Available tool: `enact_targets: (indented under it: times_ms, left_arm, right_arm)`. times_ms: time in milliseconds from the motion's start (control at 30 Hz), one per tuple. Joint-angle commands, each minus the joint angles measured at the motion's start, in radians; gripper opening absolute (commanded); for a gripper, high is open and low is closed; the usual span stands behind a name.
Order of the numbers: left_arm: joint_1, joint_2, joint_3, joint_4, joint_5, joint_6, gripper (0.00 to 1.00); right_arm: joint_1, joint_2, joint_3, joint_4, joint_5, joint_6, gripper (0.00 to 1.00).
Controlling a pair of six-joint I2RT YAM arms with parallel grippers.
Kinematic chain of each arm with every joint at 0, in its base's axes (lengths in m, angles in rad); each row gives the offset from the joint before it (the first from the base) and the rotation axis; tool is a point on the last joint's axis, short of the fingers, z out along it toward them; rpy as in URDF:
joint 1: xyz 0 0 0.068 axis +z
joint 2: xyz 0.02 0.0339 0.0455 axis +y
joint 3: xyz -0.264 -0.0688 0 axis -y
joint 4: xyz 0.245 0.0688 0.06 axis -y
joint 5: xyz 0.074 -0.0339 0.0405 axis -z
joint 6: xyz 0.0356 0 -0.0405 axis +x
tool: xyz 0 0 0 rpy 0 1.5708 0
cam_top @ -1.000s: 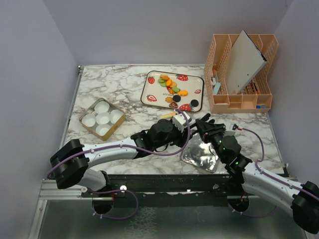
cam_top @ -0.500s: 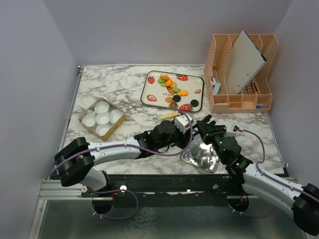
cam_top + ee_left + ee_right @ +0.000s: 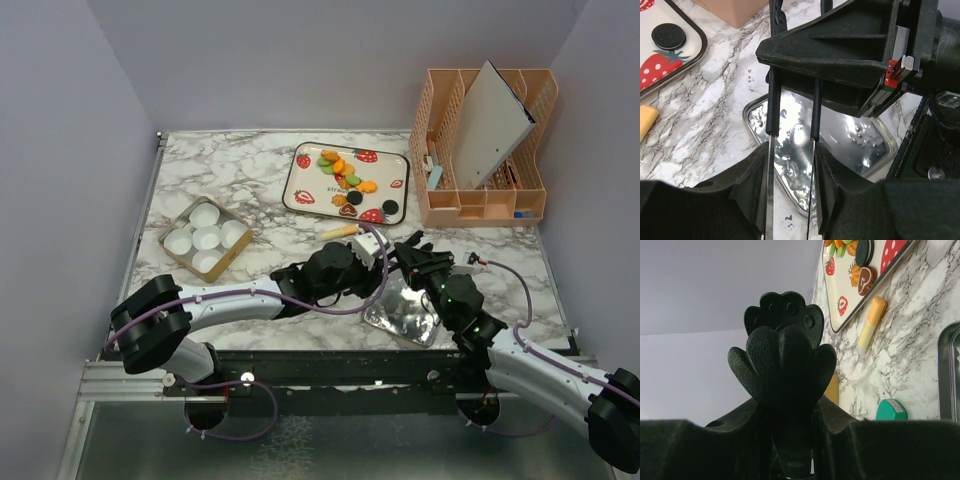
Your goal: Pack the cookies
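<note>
The cookies (image 3: 345,178) lie in a heap on a white strawberry-print tray (image 3: 300,170) at the back centre; they also show in the right wrist view (image 3: 860,260), and a black one in the left wrist view (image 3: 668,36). My left gripper (image 3: 372,258) (image 3: 790,150) is shut on a pair of thin metal tongs with black tips (image 3: 771,115), held above a shiny silver tin (image 3: 400,312) (image 3: 850,145). My right gripper (image 3: 410,248) (image 3: 784,325) is shut and seems to hold the black end of the tongs, close against the left one.
A yellow stick (image 3: 337,232) (image 3: 872,322) lies in front of the tray. A teal block (image 3: 891,410) sits near the tin. A box of white paper cups (image 3: 205,238) stands at the left. A peach organiser (image 3: 485,150) stands at the back right.
My left gripper has shifted a little to the right, closer to the right gripper. The right gripper has barely moved.
</note>
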Motion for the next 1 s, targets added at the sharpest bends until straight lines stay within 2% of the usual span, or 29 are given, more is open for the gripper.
enact_targets:
  times_ms: [0, 133, 200, 300, 500, 667, 767, 967]
  left_arm:
    - [0.002, 0.003, 0.002, 0.018, 0.008, -0.012, 0.29]
    - [0.003, -0.023, 0.005, 0.006, 0.007, -0.031, 0.28]
    - [0.004, -0.031, 0.026, -0.029, -0.002, -0.049, 0.27]
    - [0.008, -0.029, 0.081, -0.128, -0.036, -0.080, 0.26]
    - [0.025, -0.015, 0.194, -0.332, -0.123, -0.132, 0.21]
    - [0.068, 0.015, 0.292, -0.540, -0.224, -0.183, 0.21]
    - [0.130, 0.039, 0.344, -0.624, -0.195, -0.202, 0.21]
    - [0.272, 0.059, 0.389, -0.680, -0.100, -0.228, 0.21]
  right_arm:
    - [0.005, -0.017, -0.009, 0.039, -0.005, 0.024, 0.22]
    - [0.005, -0.027, -0.001, -0.008, 0.013, 0.003, 0.50]
    - [0.005, -0.027, 0.011, -0.046, 0.022, -0.019, 0.59]
    - [0.005, -0.024, 0.028, -0.095, 0.039, -0.058, 0.67]
    - [0.005, -0.007, 0.044, -0.138, 0.064, -0.136, 0.75]
    - [0.005, -0.016, 0.092, -0.205, 0.100, -0.290, 0.79]
    - [0.005, -0.037, 0.123, -0.239, 0.132, -0.417, 0.80]
    - [0.005, -0.089, 0.179, -0.308, 0.199, -0.678, 0.84]
